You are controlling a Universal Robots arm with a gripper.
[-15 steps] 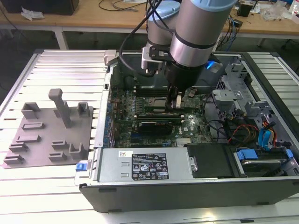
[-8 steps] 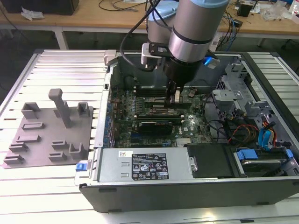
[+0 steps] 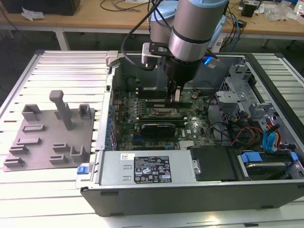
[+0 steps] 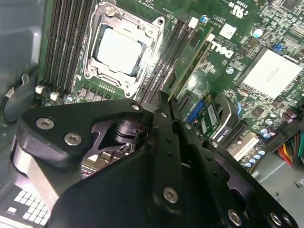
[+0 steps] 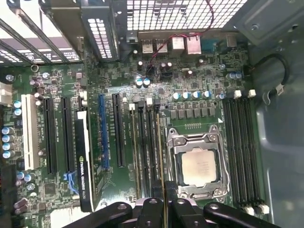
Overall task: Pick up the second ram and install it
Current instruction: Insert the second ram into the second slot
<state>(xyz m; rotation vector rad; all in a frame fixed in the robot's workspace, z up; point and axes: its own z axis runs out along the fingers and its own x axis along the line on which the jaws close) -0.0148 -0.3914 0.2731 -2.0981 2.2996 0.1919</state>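
Inside the open computer case (image 3: 110,142), the gripper (image 4: 166,102) is pinching the second ram (image 4: 190,66), its lower end hiding behind the fingers (image 4: 164,142).

Green motherboard (image 5: 199,71) dotted with small silver-topped capacitors, black socket rails (image 5: 240,142) tipped with pale end clips (image 5: 251,93), one blue slot (image 5: 102,133) among black ones. Bright silver processor lid (image 5: 201,167) framed in dull metal. Matte black gripper (image 4: 165,101) links studded with silver screw heads, closed on a thin green ram (image 4: 190,66). Grey and silver arm (image 3: 192,33) with a blue ring. Grey computer case (image 3: 190,192), white and black labels (image 3: 152,168) on its silver power supply. Grey plastic fixture (image 3: 52,133) on pale striped metal table (image 3: 66,71). Red, yellow and black wires (image 4: 289,152); blue drive clips (image 3: 266,159).
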